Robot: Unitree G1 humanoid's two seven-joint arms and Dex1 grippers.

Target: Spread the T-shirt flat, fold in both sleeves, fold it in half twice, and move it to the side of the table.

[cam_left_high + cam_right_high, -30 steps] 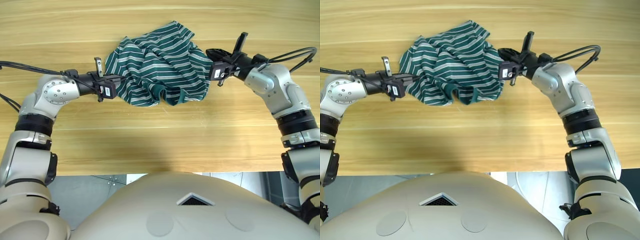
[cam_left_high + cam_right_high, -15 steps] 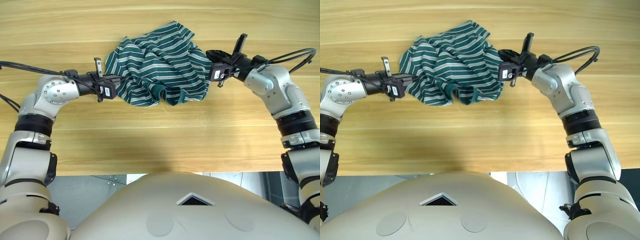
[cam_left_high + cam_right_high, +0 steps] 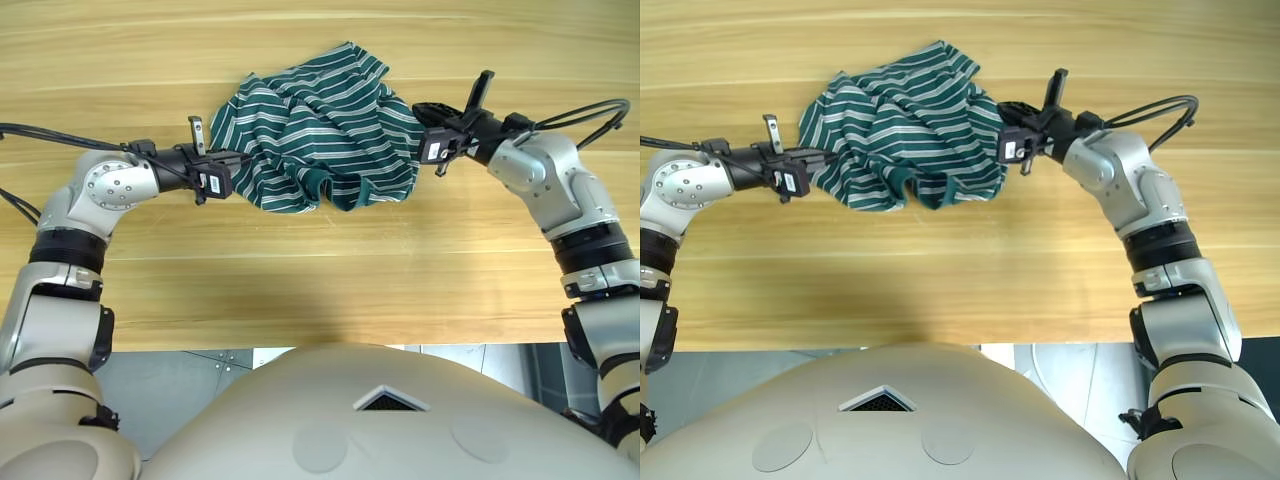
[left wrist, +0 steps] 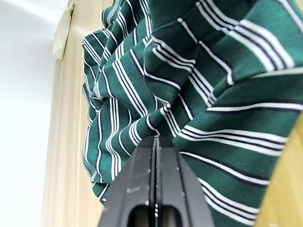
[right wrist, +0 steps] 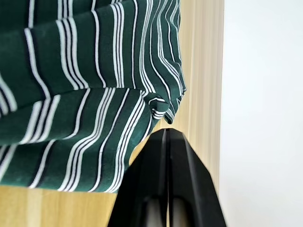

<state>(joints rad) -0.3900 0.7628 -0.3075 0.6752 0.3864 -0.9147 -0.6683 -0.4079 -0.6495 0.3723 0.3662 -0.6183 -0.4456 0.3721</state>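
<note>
T-shirt [image 3: 320,135]: a green one with white stripes. It lies in a scrunched heap on the wooden table [image 3: 300,280], out in the middle and toward the far side. It sits between the two arms.

Left gripper [image 4: 156,138]: its two fingers are squeezed together. A fold from the left edge of the heap runs right into the tips, so it looks pinched.

Right gripper [image 5: 165,130]: its fingers are pressed together too. The tips sit just beside a little curled corner of the hem on the right edge. No cloth is caught there.

Change: almost nothing. The right arm has hardly moved. The left arm has kept still. The folds in the heap look the same as a second ago.

Meaning: nothing is spread out yet. I think both arms are getting set to pull the edges apart. All the folding and the move to the side are still to come.

Hidden: the sleeves are lost in the bumps, and I cannot pick them out. The underside of the heap is out of sight. The left gripper's fingers hide the spot where cloth would be nipped.
</note>
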